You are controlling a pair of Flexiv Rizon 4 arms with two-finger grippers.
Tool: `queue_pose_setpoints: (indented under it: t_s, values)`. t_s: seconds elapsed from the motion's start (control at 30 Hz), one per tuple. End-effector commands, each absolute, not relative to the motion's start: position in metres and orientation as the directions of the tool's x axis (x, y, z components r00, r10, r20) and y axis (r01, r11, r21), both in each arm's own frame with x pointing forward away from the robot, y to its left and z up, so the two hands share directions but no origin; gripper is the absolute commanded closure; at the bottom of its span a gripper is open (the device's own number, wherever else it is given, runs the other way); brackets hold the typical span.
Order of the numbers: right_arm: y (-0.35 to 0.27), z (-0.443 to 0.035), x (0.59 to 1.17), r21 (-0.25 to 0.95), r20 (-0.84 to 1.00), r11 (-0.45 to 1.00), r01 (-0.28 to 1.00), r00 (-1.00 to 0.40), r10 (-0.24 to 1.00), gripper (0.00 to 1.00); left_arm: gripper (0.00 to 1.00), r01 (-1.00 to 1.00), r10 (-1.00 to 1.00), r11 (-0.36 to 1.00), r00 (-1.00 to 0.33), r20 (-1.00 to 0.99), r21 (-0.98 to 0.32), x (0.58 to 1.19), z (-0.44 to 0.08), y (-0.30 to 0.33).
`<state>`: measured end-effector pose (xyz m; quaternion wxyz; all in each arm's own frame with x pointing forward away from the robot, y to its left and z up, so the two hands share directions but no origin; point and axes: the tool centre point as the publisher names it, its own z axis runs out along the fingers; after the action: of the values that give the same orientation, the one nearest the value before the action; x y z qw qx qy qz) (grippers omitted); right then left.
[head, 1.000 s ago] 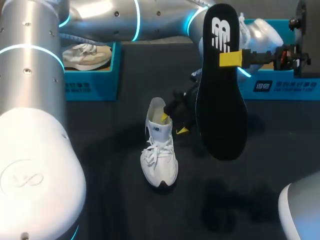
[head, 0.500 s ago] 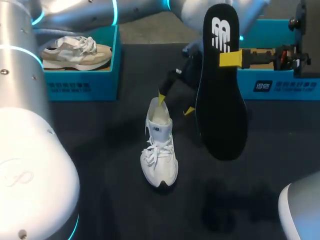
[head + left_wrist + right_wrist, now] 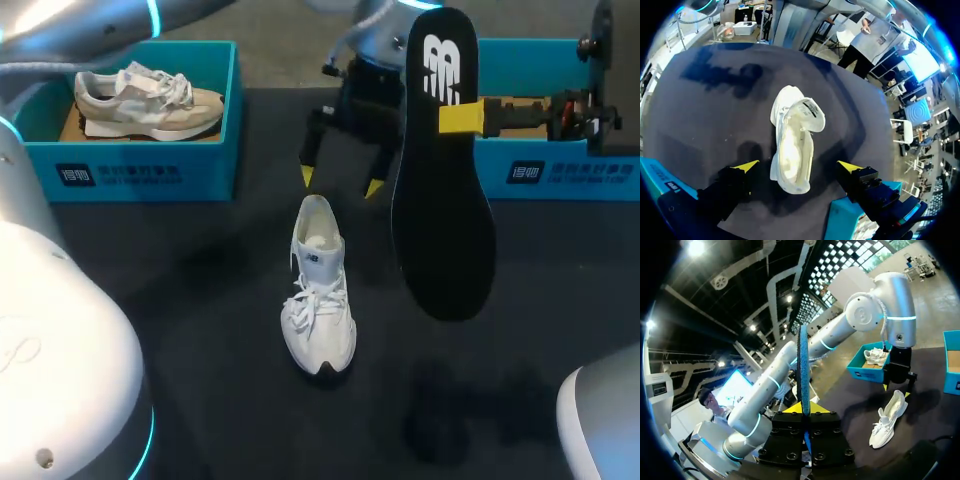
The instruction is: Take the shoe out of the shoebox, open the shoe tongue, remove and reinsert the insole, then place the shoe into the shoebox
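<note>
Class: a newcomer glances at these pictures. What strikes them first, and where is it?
The black insole, held upright above the table in the right gripper, dominates. Nearby a white shoe lies mid-table, tongue opened, with the open left gripper hovering above its heel.

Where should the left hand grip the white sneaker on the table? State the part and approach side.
Probably the heel collar of the white sneaker, from above: it stands upright on its sole, opening up, and the open left hand hovers beyond the heel, fingers spread across its width.
</note>
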<state>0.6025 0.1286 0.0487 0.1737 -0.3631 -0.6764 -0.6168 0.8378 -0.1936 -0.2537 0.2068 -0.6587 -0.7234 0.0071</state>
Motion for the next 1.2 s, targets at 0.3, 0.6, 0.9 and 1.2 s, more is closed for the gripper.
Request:
queue_pose_setpoints:
  t_s: [0.3, 0.6, 0.9, 1.2]
  values:
    - [0.134, 0.05, 0.601, 0.708, 0.683, -0.029, 0.706, -0.673, 0.282, 1.0, 0.0, 0.951, 0.99, 0.13, -0.109, 0.089, -0.28, 0.836, -0.255, -0.187]
    - [0.133, 0.049, 0.612, 0.693, 0.694, -0.015, 0.72, -0.662, 0.282, 1.0, 0.0, 0.966, 0.983, 0.132, -0.156, -0.093, -0.221, 0.842, -0.246, -0.189]
    - [0.123, 0.051, 0.668, 0.565, 0.81, -0.105, 0.818, -0.526, 0.261, 1.0, 0.0, 0.973, 0.923, 0.135, -0.192, -0.335, -0.187, 0.85, -0.209, -0.184]
    - [0.11, 0.055, 0.722, 0.446, 0.883, -0.197, 0.873, -0.394, 0.254, 1.0, 0.0, 0.986, 0.776, 0.111, -0.163, -0.609, -0.121, 0.848, -0.161, -0.175]
